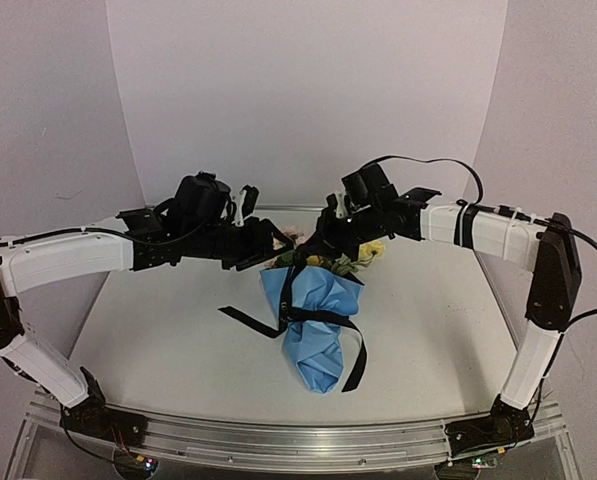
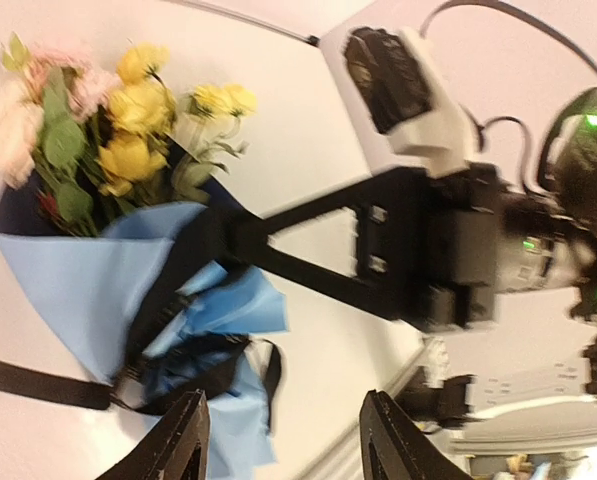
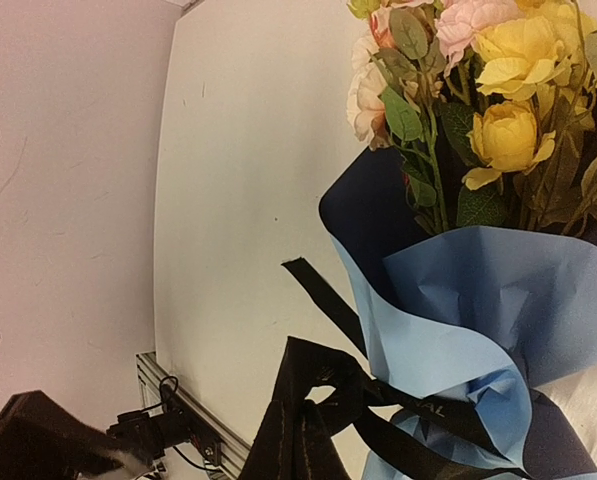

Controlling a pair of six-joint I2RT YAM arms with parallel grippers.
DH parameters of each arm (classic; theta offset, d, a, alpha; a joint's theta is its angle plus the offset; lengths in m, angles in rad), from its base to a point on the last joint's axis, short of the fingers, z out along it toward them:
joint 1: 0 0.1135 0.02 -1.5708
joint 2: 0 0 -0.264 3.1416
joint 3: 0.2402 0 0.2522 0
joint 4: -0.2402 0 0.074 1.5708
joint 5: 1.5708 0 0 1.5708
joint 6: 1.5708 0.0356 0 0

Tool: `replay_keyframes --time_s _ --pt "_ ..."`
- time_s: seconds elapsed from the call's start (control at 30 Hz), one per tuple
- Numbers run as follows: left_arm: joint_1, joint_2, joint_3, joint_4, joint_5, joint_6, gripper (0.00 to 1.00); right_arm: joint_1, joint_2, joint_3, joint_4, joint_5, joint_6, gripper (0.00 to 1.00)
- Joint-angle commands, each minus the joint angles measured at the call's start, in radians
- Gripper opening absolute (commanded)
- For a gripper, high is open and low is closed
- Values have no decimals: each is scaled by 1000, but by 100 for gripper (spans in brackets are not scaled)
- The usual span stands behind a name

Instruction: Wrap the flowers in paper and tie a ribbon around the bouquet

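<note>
Bouquet (image 1: 314, 318): lies flat mid-bench (image 1: 168, 330), blooms toward far edge, tapered end toward near edge.
Flowers (image 3: 498, 110): yellow and pale pink blooms, green leaves, fanned out of cone mouth; stems hidden inside wrap.
Paper (image 3: 478, 290): cone, light blue face outward, navy face showing at collar behind blooms; lower end creased and folded.
Ribbon (image 1: 323, 318): black, pale lettering, cinched round cone waist; one tail on bench at left, another trailing down right side to about level with cone tip.

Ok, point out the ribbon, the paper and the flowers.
ribbon (image 1: 328, 317): top external view, band crossing the cone.
paper (image 1: 318, 362): top external view, light blue lower end.
flowers (image 3: 508, 135): right wrist view, a yellow bloom.
</note>
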Motion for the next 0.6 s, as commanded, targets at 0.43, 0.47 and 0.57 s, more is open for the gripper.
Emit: replay_keyframes --time_s 0.43,0.47,0.57 --pt "27 192 84 35 -46 417 56 43 -53 1 14 61 161 0" --pt "27 197 82 46 -50 420 55 46 -51 2 12 64 168 0" --pt "27 213 86 65 -70 429 55 54 -41 7 4 65 185 0"
